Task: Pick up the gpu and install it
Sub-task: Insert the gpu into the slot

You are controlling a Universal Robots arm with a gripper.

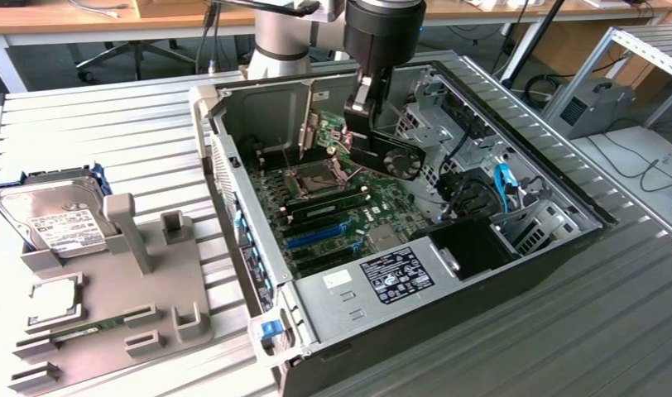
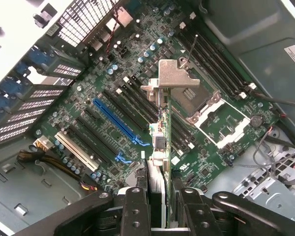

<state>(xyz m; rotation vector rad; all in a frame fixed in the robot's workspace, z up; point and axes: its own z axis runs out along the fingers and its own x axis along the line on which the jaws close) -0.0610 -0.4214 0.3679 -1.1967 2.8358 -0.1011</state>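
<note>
My gripper (image 1: pixel 368 142) hangs inside the open computer case (image 1: pixel 239 103), shut on the gpu (image 1: pixel 405 159). The card's black fan block faces the exterior view's right. It hovers above the green motherboard (image 1: pixel 338 197), apart from it. In the wrist view the gpu (image 2: pixel 163 123) appears edge-on, its silver bracket (image 2: pixel 176 73) at the far end, clamped between my two black fingers (image 2: pixel 136 206) of the gripper (image 2: pixel 163 209). The blue expansion slot (image 2: pixel 113 120) lies on the board beside the card's line, with black slots on either side. The empty CPU socket (image 2: pixel 206 105) sits on the card's other side.
A power supply (image 1: pixel 394 273) with a label fills the case's near end. Blue cables (image 1: pixel 501 182) and drive cages stand at the exterior view's right. Outside the case, a grey fixture (image 1: pixel 115 314) carries a silver hard drive (image 1: pixel 58 222), a processor (image 1: pixel 55 298) and a memory stick (image 1: pixel 91 330).
</note>
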